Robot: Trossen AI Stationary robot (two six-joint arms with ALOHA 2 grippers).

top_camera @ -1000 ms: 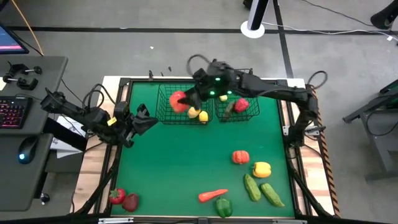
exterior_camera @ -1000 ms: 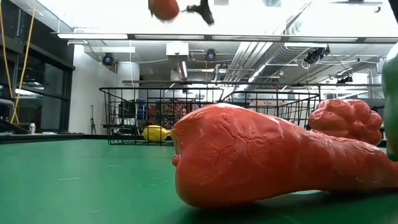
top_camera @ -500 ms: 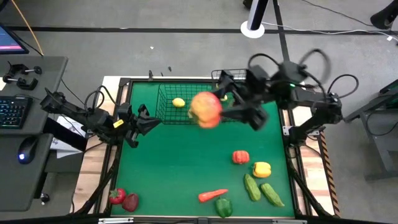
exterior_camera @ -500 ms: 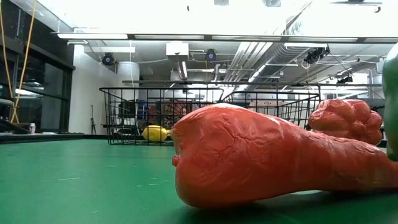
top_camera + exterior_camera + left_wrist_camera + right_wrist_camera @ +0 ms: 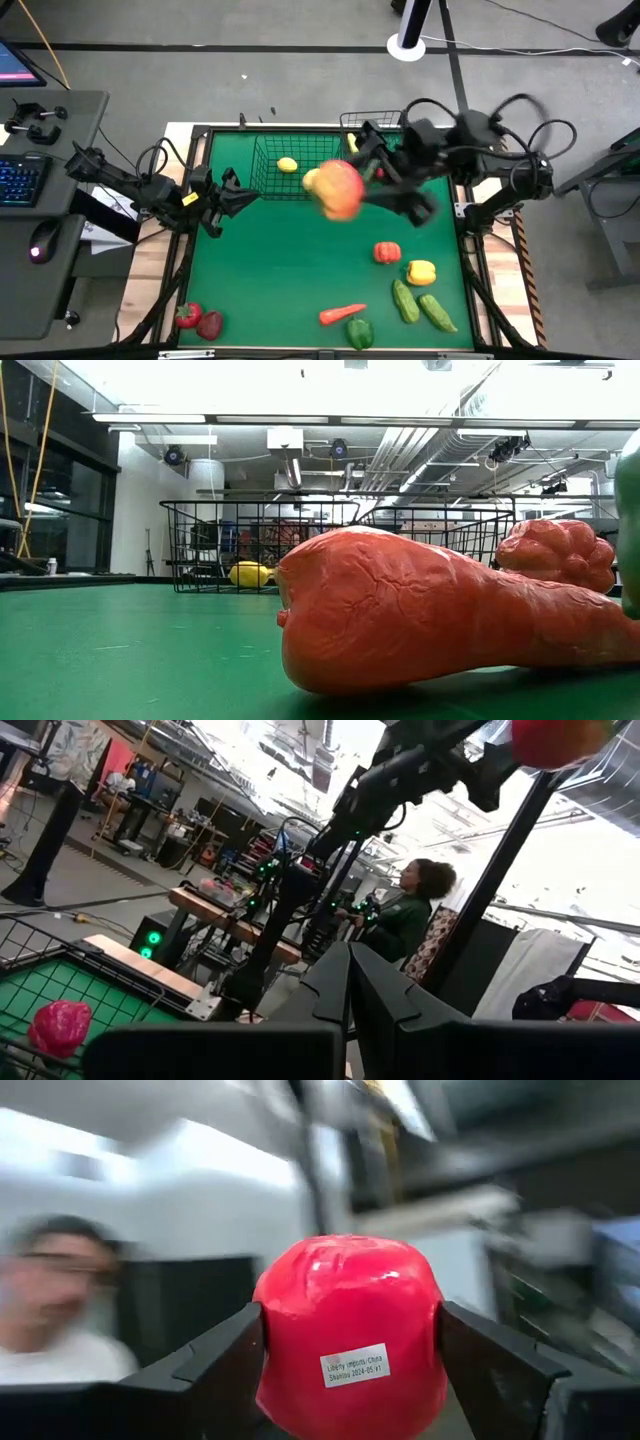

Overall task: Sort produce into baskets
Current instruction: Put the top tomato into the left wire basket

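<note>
A red apple (image 5: 338,190) hangs high over the green table near the two black wire baskets (image 5: 280,170) (image 5: 372,128), with my right gripper (image 5: 352,188) holding it. Two yellow lemons (image 5: 287,165) lie in the left basket. More produce rests on the table: a carrot (image 5: 342,314), cucumbers (image 5: 405,300), a yellow pepper (image 5: 421,271), an orange-red pepper (image 5: 387,252), and a green pepper (image 5: 359,333). My left gripper (image 5: 228,196) waits shut at the table's left edge. My right gripper pinches the red apple by two opposite sides (image 5: 268,1342) between its two fingers (image 5: 222,1362). The fingers come about level from the table's right side. The apple is lifted clear, far above the table, its white sticker (image 5: 356,1365) facing the wrist.
A red pepper (image 5: 187,316) and a dark red fruit (image 5: 210,325) lie at the near left corner. A pink-red piece (image 5: 58,1026) sits by the right basket's mesh. A person (image 5: 405,915) sits beyond the table. Bare green mat (image 5: 270,260) spreads across the middle.
My right gripper has risen from well above the left basket, carrying the apple up and toward the table's right and near side, and has tipped from slanting down to about level. The apple has left the low view's top edge.
</note>
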